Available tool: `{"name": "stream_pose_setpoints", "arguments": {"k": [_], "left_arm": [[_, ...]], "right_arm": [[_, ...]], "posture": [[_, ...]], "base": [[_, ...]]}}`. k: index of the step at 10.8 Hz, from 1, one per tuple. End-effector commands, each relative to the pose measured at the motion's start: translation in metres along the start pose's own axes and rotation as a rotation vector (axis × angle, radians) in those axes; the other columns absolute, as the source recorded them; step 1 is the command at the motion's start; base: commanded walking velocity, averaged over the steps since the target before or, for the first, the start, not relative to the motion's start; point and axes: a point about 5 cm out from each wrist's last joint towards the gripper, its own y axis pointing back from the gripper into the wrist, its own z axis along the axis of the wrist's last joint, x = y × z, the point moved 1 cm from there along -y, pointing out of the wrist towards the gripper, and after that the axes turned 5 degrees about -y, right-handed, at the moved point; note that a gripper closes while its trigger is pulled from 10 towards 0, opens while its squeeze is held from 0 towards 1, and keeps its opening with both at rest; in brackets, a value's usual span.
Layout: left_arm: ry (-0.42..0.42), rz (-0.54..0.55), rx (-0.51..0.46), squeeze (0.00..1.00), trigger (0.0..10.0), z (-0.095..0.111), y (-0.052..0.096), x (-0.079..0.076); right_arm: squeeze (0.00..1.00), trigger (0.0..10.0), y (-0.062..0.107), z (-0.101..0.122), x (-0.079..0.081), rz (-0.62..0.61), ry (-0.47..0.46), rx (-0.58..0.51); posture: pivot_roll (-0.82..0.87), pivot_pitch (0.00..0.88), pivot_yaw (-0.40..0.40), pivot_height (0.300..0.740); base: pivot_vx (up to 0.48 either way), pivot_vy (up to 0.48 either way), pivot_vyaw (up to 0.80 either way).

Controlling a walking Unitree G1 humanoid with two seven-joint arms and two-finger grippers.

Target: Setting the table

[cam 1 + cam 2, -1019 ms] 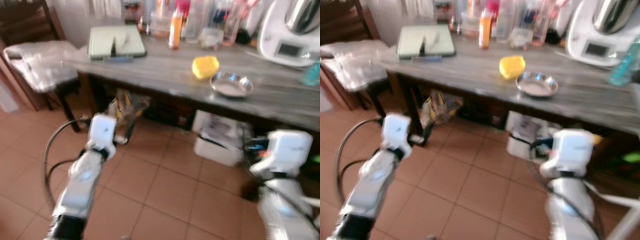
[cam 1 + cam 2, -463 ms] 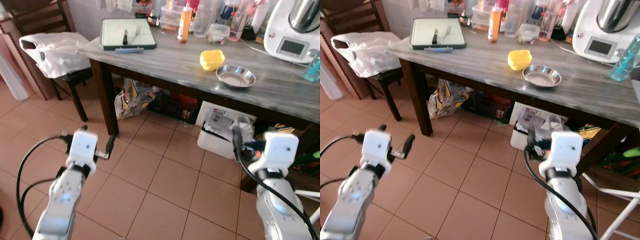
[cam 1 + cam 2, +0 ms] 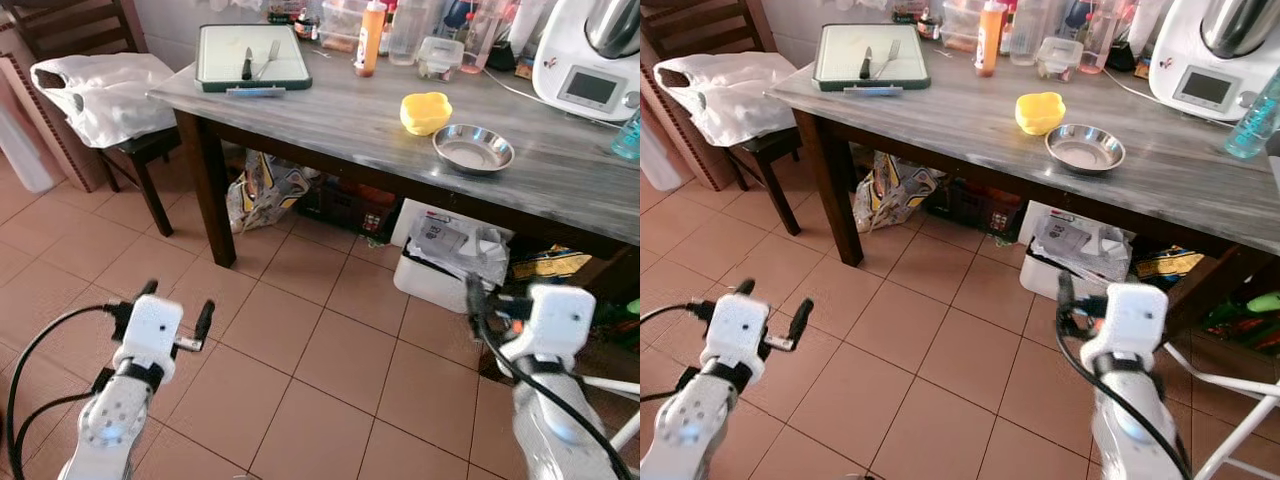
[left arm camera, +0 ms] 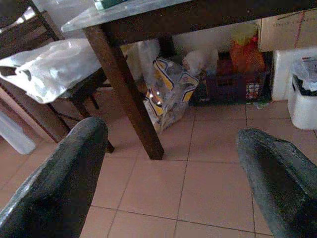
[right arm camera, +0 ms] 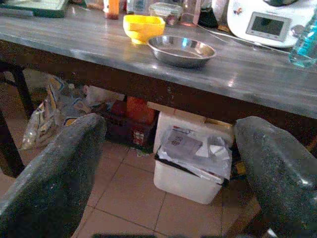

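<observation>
Robot stands back from the grey wooden table [image 3: 330,125], both arms at about tabletop height over the tiled floor [image 3: 300,350]; step in hand looks like the approach, nothing grasped yet. Left gripper [image 4: 168,163] has its fingers spread wide with nothing between them, and the right gripper [image 5: 168,153] is likewise spread and empty. Tableware is all up on the table: the yellow bowl [image 3: 425,112] sits just beside the steel dish [image 3: 473,152], and a knife [image 3: 247,63] and fork [image 3: 268,58] lie on the green cutting board [image 3: 252,57] at the far left corner. To do this well, I'd close in square to the table edge, raise the arms above the tabletop before moving forward, then go for the bowl or dish first, since they're nearest the front edge. In the way: the table's dark leg [image 3: 205,190], a white bin [image 3: 445,262] and a patterned bag [image 3: 265,190] under the table, a chair holding a white plastic bag [image 3: 100,85] on the left. Back of the table is crowded with bottles, containers and a white kitchen machine [image 3: 590,60]; keep the reach short to avoid knocking them.
</observation>
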Motion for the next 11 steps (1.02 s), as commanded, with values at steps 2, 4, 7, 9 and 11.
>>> {"name": "stream_pose_setpoints", "arguments": {"k": [2,4,7,9,11], "left_arm": [[-0.032,-0.019,-0.041,0.00,10.0,0.008,0.002,0.003],[-0.024,0.003,-0.033,0.00,10.0,0.004,0.000,-0.001],[0.001,-0.052,-0.108,0.00,10.0,0.021,-0.022,-0.017],[0.022,-0.064,-0.167,0.00,10.0,0.040,-0.035,-0.022],[0.039,-0.074,-0.163,0.00,10.0,0.040,-0.036,-0.031]], "right_arm": [[0.52,10.0,-0.002,0.000,0.007,0.023,-0.006,-0.006],[0.52,10.0,-0.008,-0.002,0.008,0.063,0.007,-0.008],[0.51,10.0,-0.005,0.006,0.000,0.013,0.013,-0.033],[0.51,10.0,-0.004,0.007,-0.001,-0.017,-0.010,-0.043],[0.50,10.0,0.000,0.008,0.001,-0.007,-0.002,-0.040]], "posture": [[0.22,0.110,-0.095,0.740],[0.24,0.125,-0.090,0.740],[0.19,0.087,-0.056,0.740],[0.16,0.083,-0.052,0.740],[0.14,0.103,-0.056,0.740]], "base": [[0.000,0.000,0.00],[0.000,0.000,0.00],[0.000,0.000,-0.24],[0.000,0.000,-0.77],[0.000,0.000,-0.77]]}}
